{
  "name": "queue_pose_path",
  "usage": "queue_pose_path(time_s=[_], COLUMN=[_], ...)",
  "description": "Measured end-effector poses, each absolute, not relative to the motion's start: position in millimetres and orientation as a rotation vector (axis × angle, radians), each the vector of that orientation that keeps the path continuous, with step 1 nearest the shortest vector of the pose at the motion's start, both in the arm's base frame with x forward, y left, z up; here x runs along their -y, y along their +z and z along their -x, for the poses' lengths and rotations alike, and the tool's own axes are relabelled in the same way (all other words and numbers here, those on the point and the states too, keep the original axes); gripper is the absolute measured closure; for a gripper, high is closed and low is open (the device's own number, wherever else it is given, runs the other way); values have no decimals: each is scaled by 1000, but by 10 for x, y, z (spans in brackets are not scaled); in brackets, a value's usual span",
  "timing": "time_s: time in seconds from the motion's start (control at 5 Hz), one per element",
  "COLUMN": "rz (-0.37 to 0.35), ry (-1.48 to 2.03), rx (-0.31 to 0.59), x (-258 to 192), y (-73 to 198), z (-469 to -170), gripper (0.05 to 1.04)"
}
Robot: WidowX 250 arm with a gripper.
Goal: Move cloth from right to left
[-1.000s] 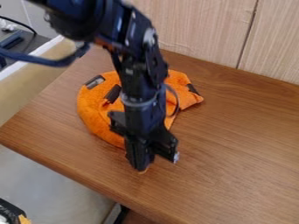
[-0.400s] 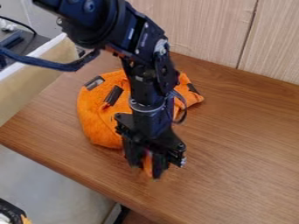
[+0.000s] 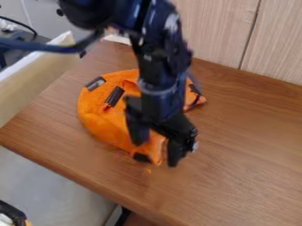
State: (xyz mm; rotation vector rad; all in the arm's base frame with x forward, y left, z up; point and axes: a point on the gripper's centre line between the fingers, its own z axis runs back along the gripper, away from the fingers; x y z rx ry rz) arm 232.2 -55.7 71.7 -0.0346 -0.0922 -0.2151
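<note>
My gripper (image 3: 157,149) hangs over the lower right part of the orange cloth (image 3: 100,117), its two fingers spread apart. The cloth lies bunched on the wooden table, left of centre, with dark patches along its edges. One corner with a dark patch shows below and between the fingers. The arm and gripper hide the cloth's middle and part of its right side.
The brown wooden table (image 3: 236,145) has its near edge running down from left to lower right. A pale panelled wall (image 3: 200,26) stands behind it. A light ledge (image 3: 35,84) borders the upper left.
The gripper has gone from closed to spread fingers and shifted right and slightly up. A cloth corner with a dark patch has come into sight beneath it.
</note>
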Motion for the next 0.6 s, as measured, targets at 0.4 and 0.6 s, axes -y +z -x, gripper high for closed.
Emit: queue_pose_path(time_s=[0.4, 0.6], rz=[-11, -8], ry=[-240, -301], rx=[207, 282], x=[586, 589], y=[1276, 1495], z=[-2374, -2381], gripper=[83, 83])
